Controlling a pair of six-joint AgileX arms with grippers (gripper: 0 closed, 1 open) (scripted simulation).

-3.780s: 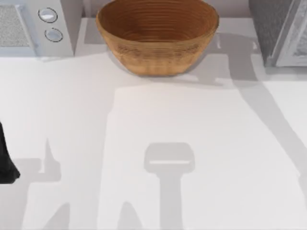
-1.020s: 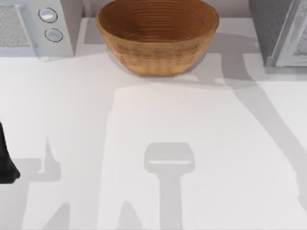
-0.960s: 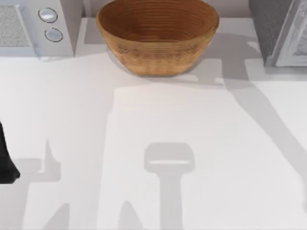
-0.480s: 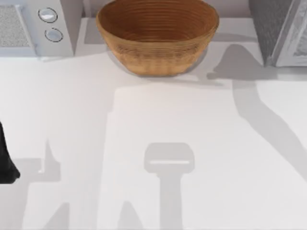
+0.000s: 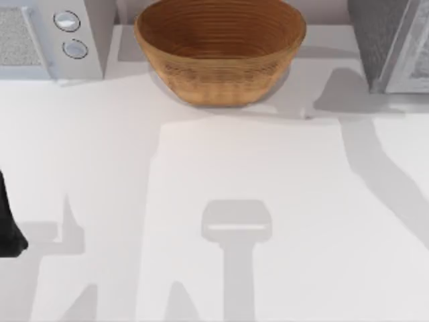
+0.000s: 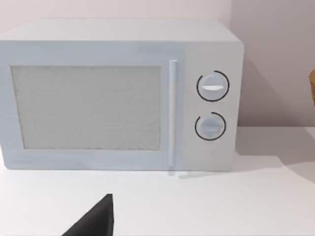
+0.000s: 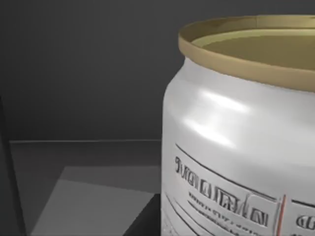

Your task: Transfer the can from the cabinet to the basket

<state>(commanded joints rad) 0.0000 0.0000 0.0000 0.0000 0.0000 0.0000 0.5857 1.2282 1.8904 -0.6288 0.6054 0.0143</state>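
Observation:
The can [image 7: 236, 142] stands upright, very close in the right wrist view: silver body, gold rim, printed label. Dark grey inner walls of the cabinet [image 7: 83, 69] surround it, and it rests on the grey cabinet floor. A dark part of my right gripper [image 7: 146, 222] shows low beside the can. In the top view the cabinet [image 5: 385, 37] stands at the back right, with a speckled side and a light-grey door frame. The brown wicker basket [image 5: 221, 64] sits at the back centre with nothing visible inside. My left arm [image 5: 8, 225] is parked at the table's left edge.
A white microwave [image 5: 50, 37] with two round knobs stands at the back left, facing the left wrist camera [image 6: 118, 98]. The white tabletop [image 5: 221, 174] carries arm shadows, one reaching to the cabinet's front.
The right arm's shadow on the table has shifted rightward, up to the cabinet. The basket, microwave and left arm have stayed where they were.

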